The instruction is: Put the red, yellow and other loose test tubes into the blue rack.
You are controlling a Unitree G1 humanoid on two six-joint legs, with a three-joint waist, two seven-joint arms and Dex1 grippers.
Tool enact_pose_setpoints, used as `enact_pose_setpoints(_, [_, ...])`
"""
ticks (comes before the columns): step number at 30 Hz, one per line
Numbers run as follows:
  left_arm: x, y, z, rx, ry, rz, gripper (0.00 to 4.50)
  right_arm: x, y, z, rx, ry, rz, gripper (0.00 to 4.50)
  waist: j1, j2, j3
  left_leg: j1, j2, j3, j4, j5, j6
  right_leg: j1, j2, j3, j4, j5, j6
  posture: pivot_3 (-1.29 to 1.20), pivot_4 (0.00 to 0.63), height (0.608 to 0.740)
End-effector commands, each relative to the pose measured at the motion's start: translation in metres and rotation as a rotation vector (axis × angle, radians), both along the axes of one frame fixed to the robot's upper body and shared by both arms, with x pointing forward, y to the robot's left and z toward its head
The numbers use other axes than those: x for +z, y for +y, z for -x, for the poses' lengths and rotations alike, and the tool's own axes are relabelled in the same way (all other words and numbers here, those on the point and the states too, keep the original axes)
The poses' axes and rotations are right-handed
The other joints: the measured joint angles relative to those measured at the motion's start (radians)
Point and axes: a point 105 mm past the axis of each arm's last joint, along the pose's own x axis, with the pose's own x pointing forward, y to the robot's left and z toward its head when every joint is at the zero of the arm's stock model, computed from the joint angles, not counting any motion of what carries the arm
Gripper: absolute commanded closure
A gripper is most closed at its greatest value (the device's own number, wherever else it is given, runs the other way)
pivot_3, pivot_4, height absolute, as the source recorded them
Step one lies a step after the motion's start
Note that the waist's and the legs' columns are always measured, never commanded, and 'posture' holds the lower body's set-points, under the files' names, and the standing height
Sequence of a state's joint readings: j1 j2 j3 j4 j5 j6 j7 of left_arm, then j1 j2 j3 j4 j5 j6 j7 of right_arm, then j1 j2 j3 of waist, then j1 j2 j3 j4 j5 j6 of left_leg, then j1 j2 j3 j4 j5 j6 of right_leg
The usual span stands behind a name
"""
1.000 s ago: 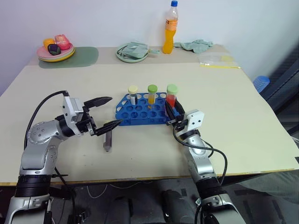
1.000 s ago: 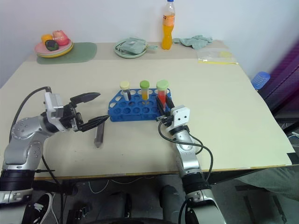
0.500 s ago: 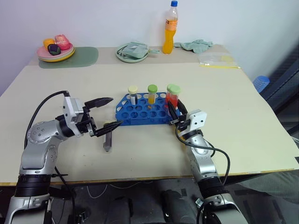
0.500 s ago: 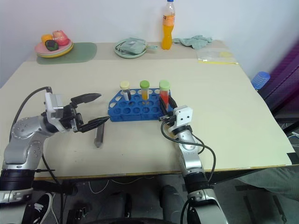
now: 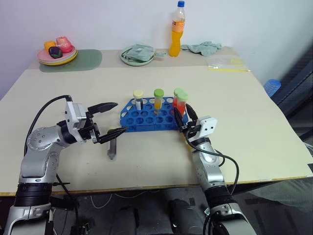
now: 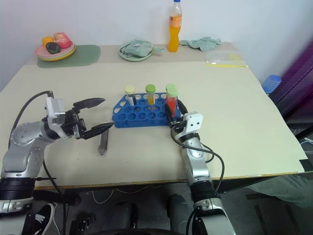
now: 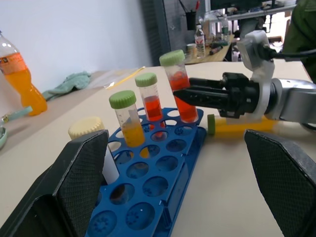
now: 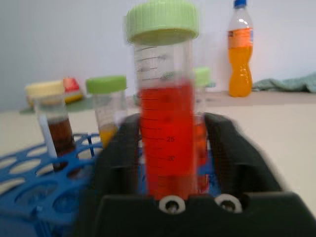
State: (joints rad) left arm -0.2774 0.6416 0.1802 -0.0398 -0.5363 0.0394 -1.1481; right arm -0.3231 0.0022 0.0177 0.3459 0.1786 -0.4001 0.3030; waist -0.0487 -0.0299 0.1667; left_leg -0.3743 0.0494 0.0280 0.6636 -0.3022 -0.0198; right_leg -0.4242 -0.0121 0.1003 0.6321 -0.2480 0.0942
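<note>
As seen from the head views: right claw (image 5: 182,116) at right end of blue rack (image 5: 142,120), pointing forward, fingers either side of red tube (image 5: 181,104). Green-capped, near upright, long axis vertical, foot down in an end hole. Left claw (image 5: 121,116) wide open and empty, hanging well above grey tube (image 5: 113,148) flat on tabletop (image 5: 244,107) beside rack's left end, long axis running toward robot

Left wrist view: red tube leaning slightly, right claw's tips level with its red fill. Yellow tube (image 7: 242,124) lying flat just past rack, behind right claw

Right wrist view: slim gaps either side of red tube, so reads as open, not clamping

Judgement: straight pull-back along claw's own line to clear tube, no sideways drift or tube tips. Left nearer grey tube, right nearer yellow
</note>
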Motion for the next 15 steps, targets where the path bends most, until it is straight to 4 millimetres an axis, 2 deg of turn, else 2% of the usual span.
enact_pose_setpoints(1, [0.009, 0.002, 0.001, 0.009, -0.042, 0.012, 0.00, 0.009, -0.006, 0.000, -0.012, -0.029, 0.016, 0.22, 0.000, 0.000, 0.000, 0.000, 0.000, 0.000, 0.000, 0.000, 0.000, 0.000, 0.000, 0.000, 0.000, 0.000, 0.000, 0.00, 0.150, 0.740])
enact_pose_setpoints(2, [0.008, 0.002, 0.001, 0.008, -0.042, 0.012, 0.00, 0.011, -0.007, 0.000, -0.014, -0.033, 0.021, 0.05, 0.000, 0.000, 0.000, 0.000, 0.000, 0.000, 0.000, 0.000, 0.000, 0.000, 0.000, 0.000, 0.000, 0.000, 0.000, 0.00, 0.150, 0.740])
enact_pose_setpoints(9, [0.004, 0.000, 0.001, 0.009, -0.042, 0.019, 0.00, 0.040, -0.026, 0.023, 0.046, -0.060, 0.034, 0.05, 0.004, 0.000, 0.000, -0.001, 0.000, 0.000, 0.000, 0.000, 0.000, 0.000, 0.000, 0.000, 0.000, 0.000, 0.000, 0.00, 0.150, 0.740])
enact_pose_setpoints(13, [0.000, -0.002, 0.005, -0.032, 0.009, 0.047, 0.00, 0.061, -0.023, 0.055, 0.216, -0.048, 0.053, 0.05, 0.004, 0.001, 0.000, -0.001, 0.000, 0.000, 0.000, 0.000, 0.000, 0.000, 0.000, 0.000, 0.000, 0.000, 0.000, 0.00, 0.150, 0.740])
enact_pose_setpoints(15, [-0.003, -0.004, 0.003, -0.023, -0.009, 0.049, 0.00, 0.071, -0.030, 0.069, 0.259, -0.008, 0.079, 0.05, 0.005, 0.001, 0.000, -0.001, 0.000, 0.000, 0.000, 0.000, 0.000, 0.000, 0.000, 0.000, 0.000, 0.000, 0.000, 0.00, 0.150, 0.740])
